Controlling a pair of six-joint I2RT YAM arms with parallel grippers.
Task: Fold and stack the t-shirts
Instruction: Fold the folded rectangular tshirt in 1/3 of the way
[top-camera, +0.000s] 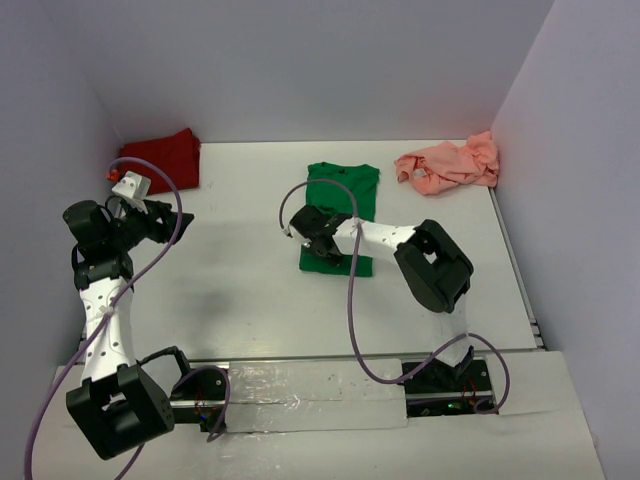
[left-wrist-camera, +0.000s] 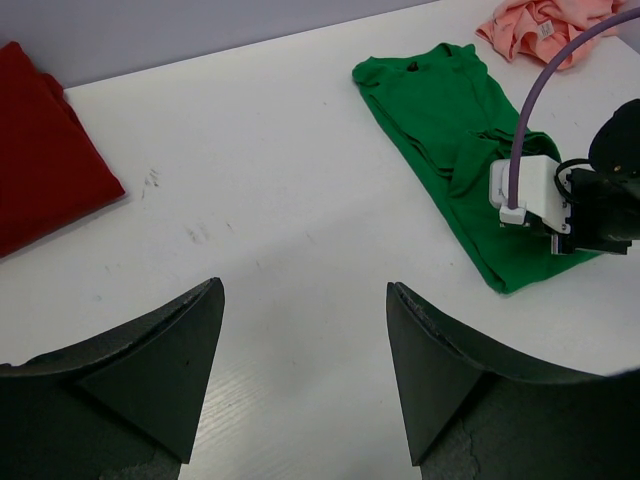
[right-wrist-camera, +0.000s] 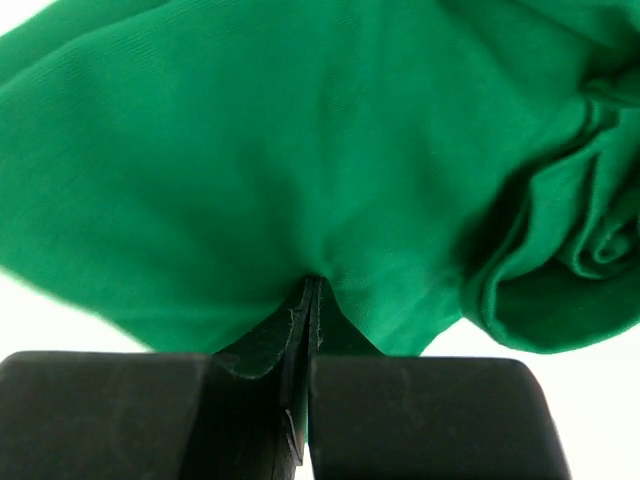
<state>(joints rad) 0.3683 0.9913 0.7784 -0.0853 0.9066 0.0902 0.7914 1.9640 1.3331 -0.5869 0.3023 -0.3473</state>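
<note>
The green t-shirt (top-camera: 340, 200) lies folded lengthwise in the middle of the table; it also shows in the left wrist view (left-wrist-camera: 450, 130) and fills the right wrist view (right-wrist-camera: 300, 150). My right gripper (top-camera: 312, 232) is shut on the green shirt's lower left part, its fabric pinched between the fingers (right-wrist-camera: 312, 290). The dark red t-shirt (top-camera: 165, 157) lies folded at the back left, also in the left wrist view (left-wrist-camera: 40, 160). The salmon pink t-shirt (top-camera: 450, 163) lies crumpled at the back right. My left gripper (top-camera: 165, 222) is open and empty above bare table (left-wrist-camera: 305, 290).
Grey walls close the table at the back and on both sides. A purple cable loops over the right arm (top-camera: 430, 260). A foil-covered strip (top-camera: 310, 395) runs along the near edge between the arm bases.
</note>
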